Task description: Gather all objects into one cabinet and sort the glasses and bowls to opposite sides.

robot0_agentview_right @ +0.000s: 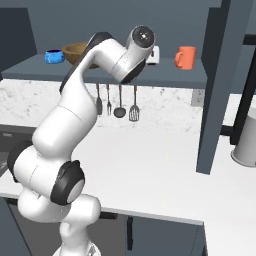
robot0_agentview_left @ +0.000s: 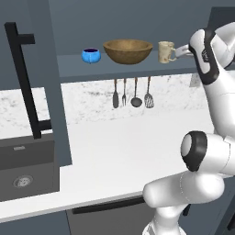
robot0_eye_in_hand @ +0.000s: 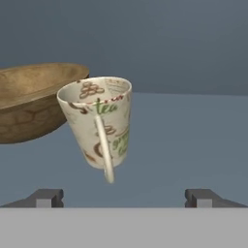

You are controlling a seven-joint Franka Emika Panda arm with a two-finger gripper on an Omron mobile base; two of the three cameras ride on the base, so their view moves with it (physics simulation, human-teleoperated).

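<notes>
On the open cabinet's shelf [robot0_agentview_left: 137,69] stand, left to right, the small blue bowl [robot0_agentview_left: 91,55], the wide wooden bowl [robot0_agentview_left: 127,50] and the beige mug [robot0_agentview_left: 165,52]. The orange-red cup [robot0_agentview_right: 185,57] stands further right on the same shelf. My gripper [robot0_agentview_left: 180,50] is just right of the mug, level with it. In the hand view my gripper [robot0_eye_in_hand: 127,198] is open, its fingertips [robot0_eye_in_hand: 48,197] wide apart and short of the mug [robot0_eye_in_hand: 99,121]. The mug's handle faces the camera, with the wooden bowl [robot0_eye_in_hand: 34,101] to its left. Nothing is held.
The cabinet door with its black bar handle [robot0_agentview_left: 26,82] swings open on the left, and another door panel [robot0_agentview_right: 220,85] stands on the right. Several utensils [robot0_agentview_left: 133,94] hang below the shelf. A white counter [robot0_agentview_left: 128,151], a sink [robot0_agentview_left: 23,176] and a grey canister [robot0_agentview_right: 245,142] lie below.
</notes>
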